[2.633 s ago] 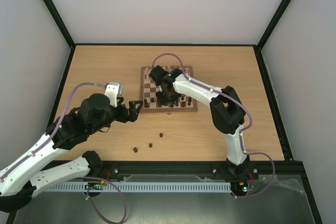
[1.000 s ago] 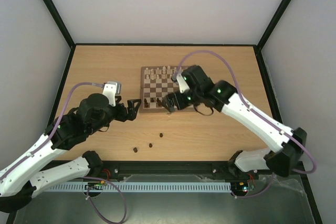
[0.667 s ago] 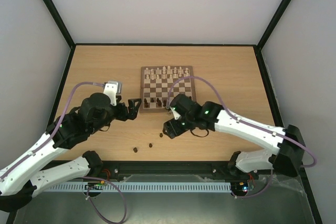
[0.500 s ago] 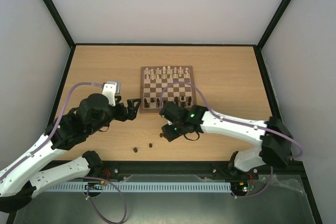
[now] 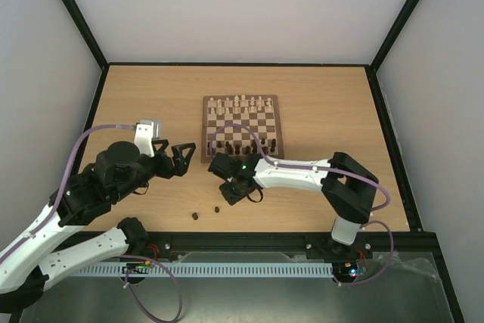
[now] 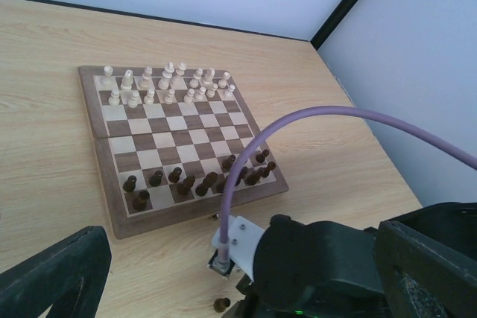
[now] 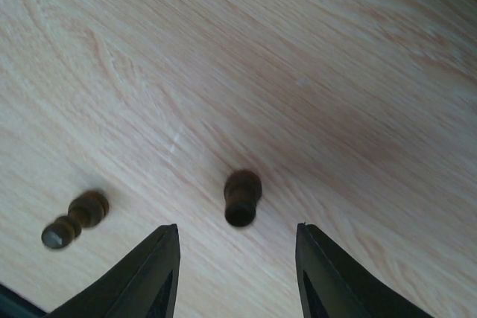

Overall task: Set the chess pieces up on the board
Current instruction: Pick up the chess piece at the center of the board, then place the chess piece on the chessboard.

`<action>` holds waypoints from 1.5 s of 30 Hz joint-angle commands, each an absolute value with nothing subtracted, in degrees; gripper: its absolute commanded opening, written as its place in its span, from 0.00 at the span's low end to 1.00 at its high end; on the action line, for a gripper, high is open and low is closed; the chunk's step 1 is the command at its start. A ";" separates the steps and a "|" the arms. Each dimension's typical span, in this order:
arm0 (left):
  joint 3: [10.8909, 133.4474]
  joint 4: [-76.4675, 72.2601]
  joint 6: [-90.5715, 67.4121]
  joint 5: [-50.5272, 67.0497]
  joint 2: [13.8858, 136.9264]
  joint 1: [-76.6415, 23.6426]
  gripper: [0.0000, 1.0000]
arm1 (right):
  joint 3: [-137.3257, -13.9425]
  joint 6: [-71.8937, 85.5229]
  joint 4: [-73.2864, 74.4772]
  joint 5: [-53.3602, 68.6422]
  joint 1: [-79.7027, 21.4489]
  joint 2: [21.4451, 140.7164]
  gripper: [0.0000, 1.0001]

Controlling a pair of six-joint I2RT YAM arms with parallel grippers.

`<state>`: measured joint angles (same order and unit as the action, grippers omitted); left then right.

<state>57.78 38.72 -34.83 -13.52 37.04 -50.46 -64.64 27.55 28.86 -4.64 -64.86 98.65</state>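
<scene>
Right arm swung off the board (image 5: 242, 128) and down onto the table (image 5: 340, 104) just in front of it. We saw the right gripper (image 7: 235, 232) partly open, one finger on each side of a dark pawn (image 7: 242, 197), clear of it, nothing gripped. A second pawn (image 7: 74, 218) lay just outside one finger. Left gripper (image 5: 186, 154) hung wide open and empty near the board's near-left corner. Other dark chess pieces (image 5: 240, 145) stood on the board's near rows, cream pieces (image 5: 238, 102) on the far rows.
</scene>
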 commanded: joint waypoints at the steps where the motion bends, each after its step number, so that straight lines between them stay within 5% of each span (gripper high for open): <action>1: 57.55 40.42 -35.08 -13.70 36.52 -50.35 0.99 | -67.55 26.03 28.99 -4.72 -65.04 102.30 0.43; 8: 57.40 41.01 -35.10 -14.06 35.86 -50.35 0.99 | -69.36 25.93 30.81 -6.12 -64.88 104.62 0.35; 13: 57.35 40.76 -34.94 -14.15 35.84 -50.36 0.99 | -69.44 25.76 31.06 -6.24 -64.45 105.40 0.17; 23: 57.48 40.70 -34.69 -14.15 35.94 -50.37 1.00 | -69.19 25.76 33.15 -7.77 -63.68 104.52 0.06; 34: 57.20 39.40 -32.80 -14.94 37.71 -50.34 1.00 | -81.49 21.69 45.49 -13.52 -55.17 95.16 0.06; 45: 56.37 37.68 -30.99 -14.85 40.67 -50.29 1.00 | -95.91 15.34 47.11 -10.11 -42.51 105.43 0.06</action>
<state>57.12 39.64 -32.38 -14.04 40.03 -50.46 -91.50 18.48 43.09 -11.99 -44.51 100.31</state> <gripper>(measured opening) 0.994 0.076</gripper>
